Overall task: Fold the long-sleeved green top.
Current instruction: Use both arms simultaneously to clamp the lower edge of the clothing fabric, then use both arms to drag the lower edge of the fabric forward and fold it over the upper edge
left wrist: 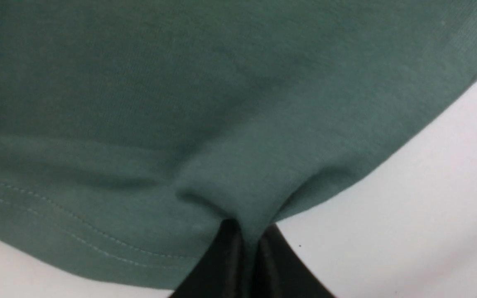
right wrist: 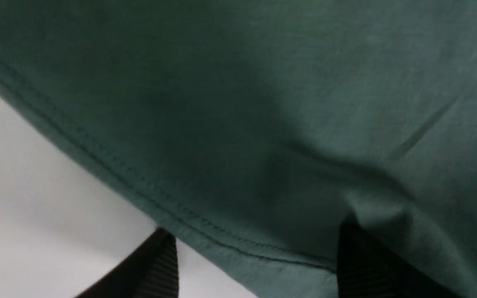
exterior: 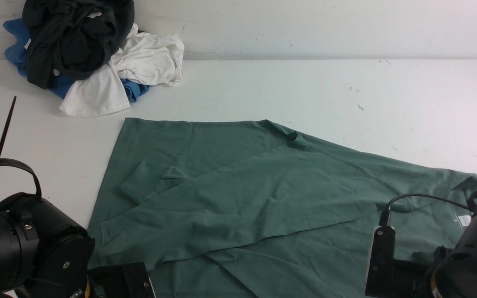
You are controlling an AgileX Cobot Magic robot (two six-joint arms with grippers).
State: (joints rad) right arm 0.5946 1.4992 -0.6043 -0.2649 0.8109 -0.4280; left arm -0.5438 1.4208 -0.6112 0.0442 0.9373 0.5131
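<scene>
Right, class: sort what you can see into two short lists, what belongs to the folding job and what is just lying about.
Part of the job:
- large sage-green cotton long-sleeved top

Just lying about:
- crumpled black cloth garment
- crumpled white cloth garment
- blue cloth, partly hidden under them

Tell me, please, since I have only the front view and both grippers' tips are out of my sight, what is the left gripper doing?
Observer: In the left wrist view, the left gripper is shut on a pinch of the green top.
Operator: Thank you. And is the right one gripping as well?
Observer: No, the right wrist view shows the right gripper open, its fingers apart.
Operator: What lies between those fingers, please?
Observer: The top's stitched edge, running across the gap, with bare table beyond it.
</scene>
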